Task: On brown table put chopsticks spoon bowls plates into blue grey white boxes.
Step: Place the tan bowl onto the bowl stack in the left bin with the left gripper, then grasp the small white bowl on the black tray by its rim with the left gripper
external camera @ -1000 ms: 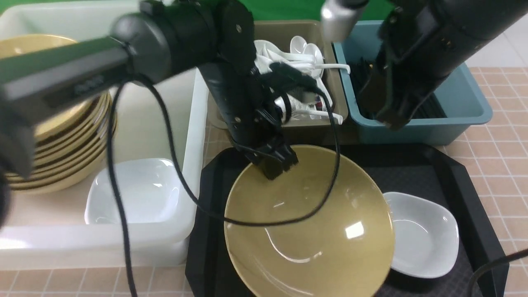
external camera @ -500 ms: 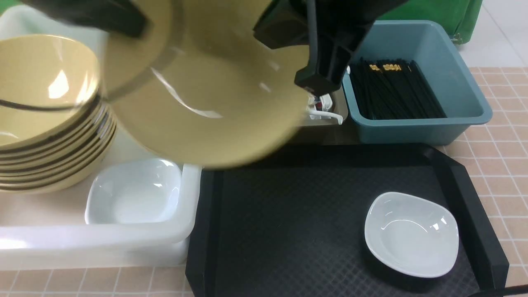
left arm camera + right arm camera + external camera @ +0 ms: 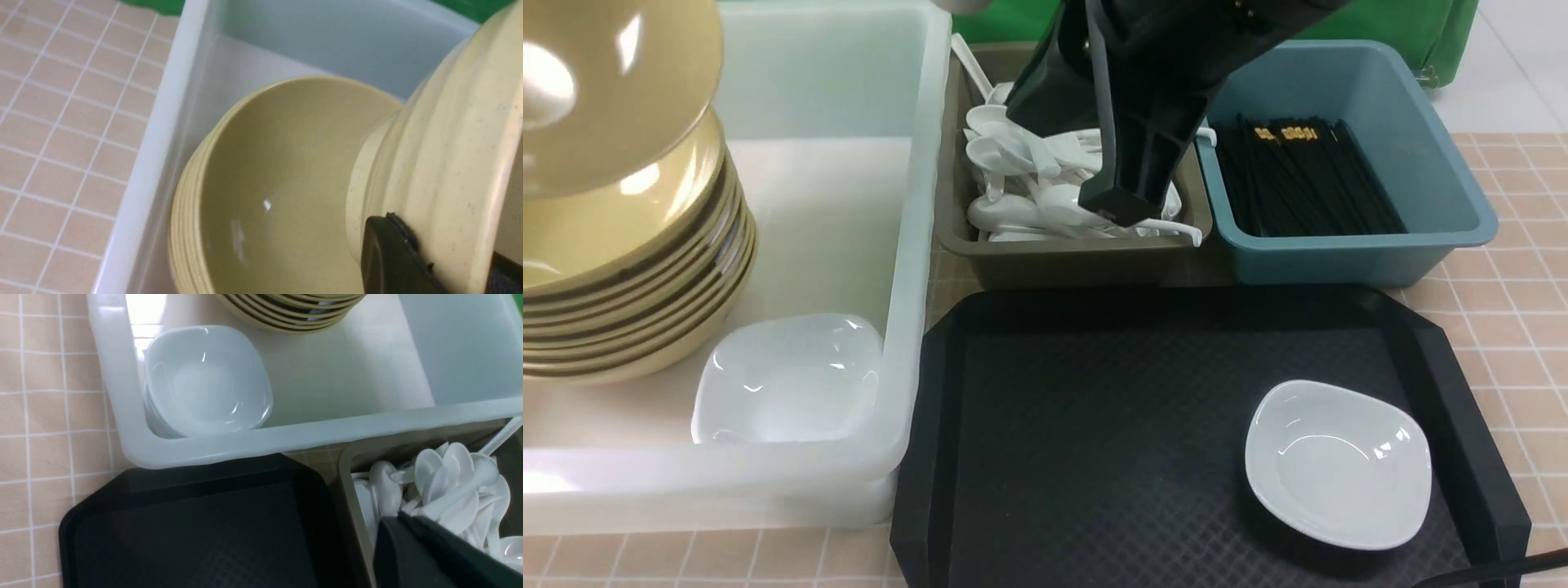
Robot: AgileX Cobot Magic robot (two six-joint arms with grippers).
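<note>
Mustard-tan and glossy, a bowl [image 3: 605, 82] hangs tilted at the front view's upper left, over the stack of bowls [image 3: 637, 269] in the white tub [image 3: 915, 245]. The left gripper holding it is out of this view. A white dish [image 3: 788, 380] sits in the tub beside the stack. The right gripper [image 3: 1123, 208] hangs with its jaws nearly shut, right above the spoons [image 3: 1021, 180] heaped in the grey-brown box [image 3: 1054, 265]. To its outer side stands the blue box [image 3: 1339, 253] full of chopsticks [image 3: 1307, 180]. Nearer the robot than that gripper lies a black tray [image 3: 1094, 425] on the tiled table [image 3: 1503, 327], carrying a second white dish [image 3: 1339, 461].

In the left wrist view the left gripper [image 3: 449, 273] is clamped on the bowl's rim, one black finger [image 3: 388, 253] flat against the outer wall. Beneath the gripper the stack sits against the tub's wall, with the tiles beyond.

In the right wrist view the right gripper [image 3: 398, 533] is nearly closed, its tip just over the spoons. Past the tip lie the tray, then the tub's rim, the dish inside it, and the stack farthest away.
</note>
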